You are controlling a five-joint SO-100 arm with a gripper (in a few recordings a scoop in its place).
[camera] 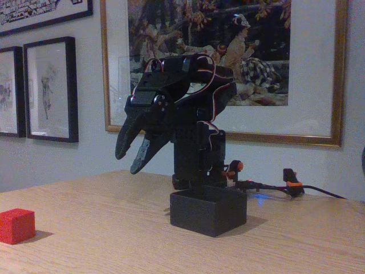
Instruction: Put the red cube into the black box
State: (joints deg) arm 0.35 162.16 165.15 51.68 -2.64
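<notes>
The red cube (16,225) was bright red near the wooden table's (114,228) left edge; the black box (208,210) and arm (194,131) were matte black, with orange connectors (235,167).

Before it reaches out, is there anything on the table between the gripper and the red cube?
Nothing visible. The gripper hangs above bare wooden table, and the red cube sits alone at the picture's left edge; the black box lies on the other side.

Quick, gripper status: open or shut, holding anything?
Gripper: open, fingers apart and empty, raised above the table. The red cube sits on the table at the left of the fixed view, away from the fingers.
</notes>
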